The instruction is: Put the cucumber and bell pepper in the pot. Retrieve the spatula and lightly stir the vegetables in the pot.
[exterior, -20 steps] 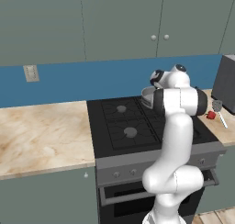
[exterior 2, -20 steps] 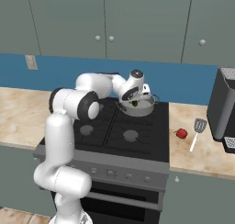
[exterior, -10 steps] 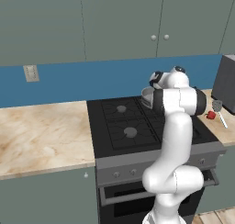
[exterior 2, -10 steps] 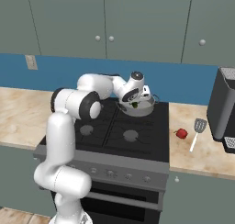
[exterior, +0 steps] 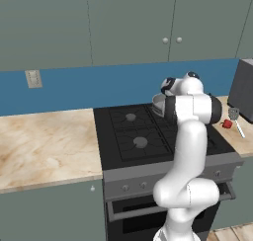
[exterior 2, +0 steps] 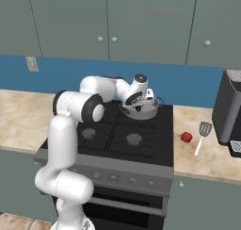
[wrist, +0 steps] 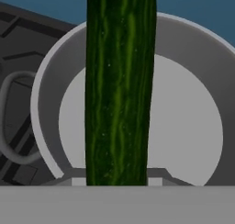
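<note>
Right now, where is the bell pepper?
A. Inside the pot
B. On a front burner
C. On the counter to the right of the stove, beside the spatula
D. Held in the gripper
C: the bell pepper lies on the counter right of the stove, beside the spatula; the pot sits on a back burner.

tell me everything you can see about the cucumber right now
The cucumber is dark green with lighter streaks and looks long and straight. In the hand view it runs lengthwise from the gripper out over the grey pot, whose bare floor shows on both sides. The gripper holds it above the pot at the stove's back right burner.
</note>
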Motion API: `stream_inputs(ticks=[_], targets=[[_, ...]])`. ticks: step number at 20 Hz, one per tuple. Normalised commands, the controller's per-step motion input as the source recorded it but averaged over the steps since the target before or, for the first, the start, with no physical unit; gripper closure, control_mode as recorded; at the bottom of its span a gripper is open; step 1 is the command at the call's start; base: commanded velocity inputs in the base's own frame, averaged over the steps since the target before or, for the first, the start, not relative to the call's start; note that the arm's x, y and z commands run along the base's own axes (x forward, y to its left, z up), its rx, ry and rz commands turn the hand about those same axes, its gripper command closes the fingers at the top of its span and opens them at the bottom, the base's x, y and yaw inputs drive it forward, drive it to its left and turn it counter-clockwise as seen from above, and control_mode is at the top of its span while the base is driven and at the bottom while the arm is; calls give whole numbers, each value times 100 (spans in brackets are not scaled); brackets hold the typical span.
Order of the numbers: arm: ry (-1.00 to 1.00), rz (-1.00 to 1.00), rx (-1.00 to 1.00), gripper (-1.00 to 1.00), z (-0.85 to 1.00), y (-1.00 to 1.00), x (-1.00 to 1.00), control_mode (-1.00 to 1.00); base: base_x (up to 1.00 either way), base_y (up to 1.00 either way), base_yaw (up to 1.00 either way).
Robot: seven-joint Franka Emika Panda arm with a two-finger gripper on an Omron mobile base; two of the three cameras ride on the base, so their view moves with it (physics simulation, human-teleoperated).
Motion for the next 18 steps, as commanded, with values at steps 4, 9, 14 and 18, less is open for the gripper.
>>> stream_inputs(ticks=[4, 9, 14, 18], targets=[[4, 0, 0, 100, -4, 0, 5, -100, 0, 0, 0], [4, 0, 0, 100, 0, 0, 5, -100, 0, 0, 0], [1, 0, 0, 100, 0, 0, 18, -100, 0, 0, 0], [0, 0, 0, 100, -2, 0, 31, -100, 0, 0, 0]])
